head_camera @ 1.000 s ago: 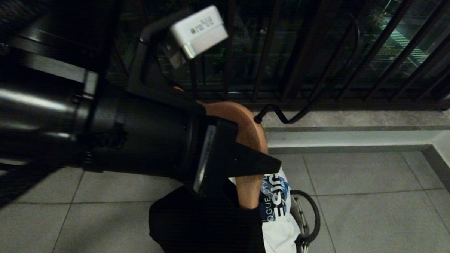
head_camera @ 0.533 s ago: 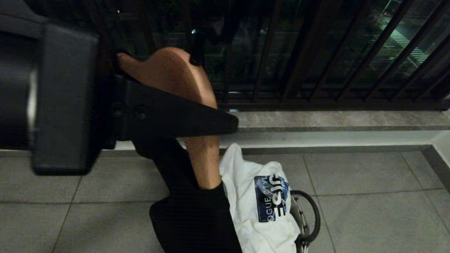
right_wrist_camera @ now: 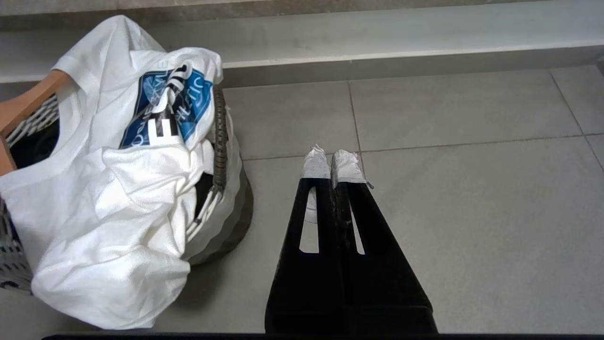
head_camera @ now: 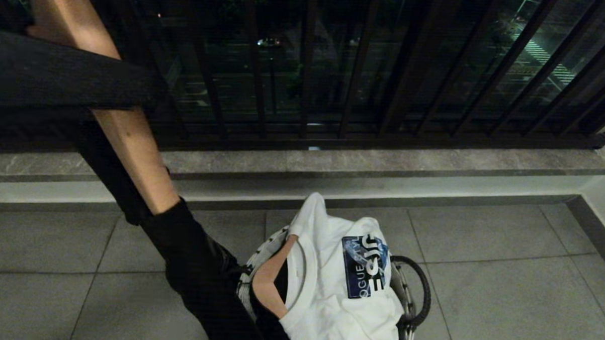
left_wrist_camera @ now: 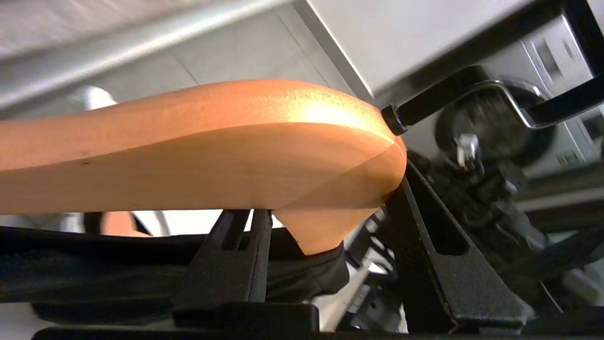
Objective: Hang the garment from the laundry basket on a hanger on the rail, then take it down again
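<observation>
Here, in the head view, the wooden hanger (head_camera: 132, 149) slants from upper left down to the black garment (head_camera: 198, 282) beside the laundry basket (head_camera: 409, 294); the left wrist view shows the left tool (left_wrist_camera: 330, 264) pinching the hanger; in the right wrist view the right tool (right_wrist_camera: 332, 163) stays pressed together, lower centre.

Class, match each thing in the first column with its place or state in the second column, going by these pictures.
1. black garment
2. white T-shirt
3. right gripper
4. laundry basket

a. stands on the floor tiles
b. fingers shut, over bare tiles
c. draped over the basket's top
d. trails from the wooden hanger held in the left gripper

Pairs: 1-d, 2-c, 3-b, 4-a
</observation>
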### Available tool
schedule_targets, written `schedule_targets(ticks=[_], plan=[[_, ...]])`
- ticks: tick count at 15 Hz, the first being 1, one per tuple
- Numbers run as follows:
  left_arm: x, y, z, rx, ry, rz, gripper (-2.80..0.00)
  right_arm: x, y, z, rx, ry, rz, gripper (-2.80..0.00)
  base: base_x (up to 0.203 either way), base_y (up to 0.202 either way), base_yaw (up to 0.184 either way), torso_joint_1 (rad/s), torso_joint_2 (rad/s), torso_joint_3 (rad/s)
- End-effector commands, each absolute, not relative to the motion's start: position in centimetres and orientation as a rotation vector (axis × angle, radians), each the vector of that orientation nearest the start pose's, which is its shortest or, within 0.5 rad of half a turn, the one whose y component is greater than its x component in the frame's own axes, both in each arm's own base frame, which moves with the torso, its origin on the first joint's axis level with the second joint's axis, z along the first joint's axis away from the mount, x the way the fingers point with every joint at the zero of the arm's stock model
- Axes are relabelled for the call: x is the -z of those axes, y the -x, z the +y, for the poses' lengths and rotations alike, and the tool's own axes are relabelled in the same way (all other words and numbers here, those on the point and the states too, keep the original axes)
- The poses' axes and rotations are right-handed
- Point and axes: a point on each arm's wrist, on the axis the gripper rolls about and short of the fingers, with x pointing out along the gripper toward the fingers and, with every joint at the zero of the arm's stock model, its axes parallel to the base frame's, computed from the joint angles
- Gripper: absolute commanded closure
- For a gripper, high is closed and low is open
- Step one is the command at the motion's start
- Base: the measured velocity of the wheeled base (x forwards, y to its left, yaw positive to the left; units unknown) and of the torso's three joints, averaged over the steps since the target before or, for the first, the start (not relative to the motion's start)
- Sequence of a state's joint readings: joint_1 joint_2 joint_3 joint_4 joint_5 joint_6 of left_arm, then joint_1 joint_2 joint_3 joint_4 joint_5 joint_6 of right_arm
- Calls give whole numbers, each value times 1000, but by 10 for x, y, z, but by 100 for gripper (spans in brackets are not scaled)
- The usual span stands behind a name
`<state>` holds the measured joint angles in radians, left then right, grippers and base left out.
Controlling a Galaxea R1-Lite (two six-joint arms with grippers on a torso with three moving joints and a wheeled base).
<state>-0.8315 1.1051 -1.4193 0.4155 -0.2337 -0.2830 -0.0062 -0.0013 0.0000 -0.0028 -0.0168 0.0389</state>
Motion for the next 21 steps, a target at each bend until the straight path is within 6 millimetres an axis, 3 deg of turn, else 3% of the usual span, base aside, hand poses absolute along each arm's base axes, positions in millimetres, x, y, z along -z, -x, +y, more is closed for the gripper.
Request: schedule_targets(ticks=[1, 9, 15, 21], plan=[[-389, -61, -70, 1016, 241, 203, 0, -76, 23, 0, 23, -39, -5, 0, 0, 0, 0, 0, 0, 0], [-396, -26, -32, 969, 282, 104, 0, -76, 23, 0, 23, -38, -5, 0, 0, 0, 0, 0, 0, 0], [-394, -13, -15, 827, 286, 85, 0, -76, 23, 0, 23, -38, -5, 0, 0, 0, 0, 0, 0, 0], [-398, 12, 7, 793, 293, 66, 0, -76, 23, 0, 23, -38, -5, 0, 0, 0, 0, 0, 0, 0]])
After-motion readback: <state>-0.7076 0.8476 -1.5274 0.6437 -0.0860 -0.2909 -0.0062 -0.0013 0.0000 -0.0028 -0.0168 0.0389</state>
